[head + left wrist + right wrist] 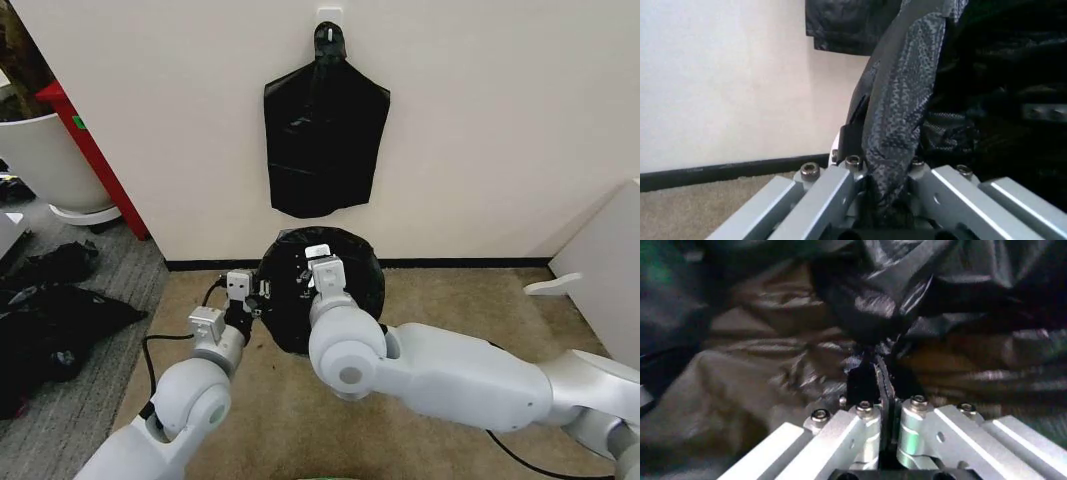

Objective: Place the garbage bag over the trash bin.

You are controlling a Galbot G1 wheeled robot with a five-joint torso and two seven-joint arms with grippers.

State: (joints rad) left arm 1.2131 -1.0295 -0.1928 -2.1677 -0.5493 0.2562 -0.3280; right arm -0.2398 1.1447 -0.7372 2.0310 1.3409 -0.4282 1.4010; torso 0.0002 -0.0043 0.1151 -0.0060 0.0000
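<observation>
glossy black garbage bag [345, 262] sits draped over the trash bin on the carpet by the wall; our left gripper [248, 293] pinches its left edge; our right gripper [870, 371] is clamped on film inside the mouth.

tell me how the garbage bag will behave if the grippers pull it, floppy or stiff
Probably floppy: the garbage bag sags in deep wrinkles. Its glossy film looks slippery, so it might slide from the right gripper or the left gripper, both pinched shut on folds. It seems thin and light, and could stretch or tear under a hard pull.
</observation>
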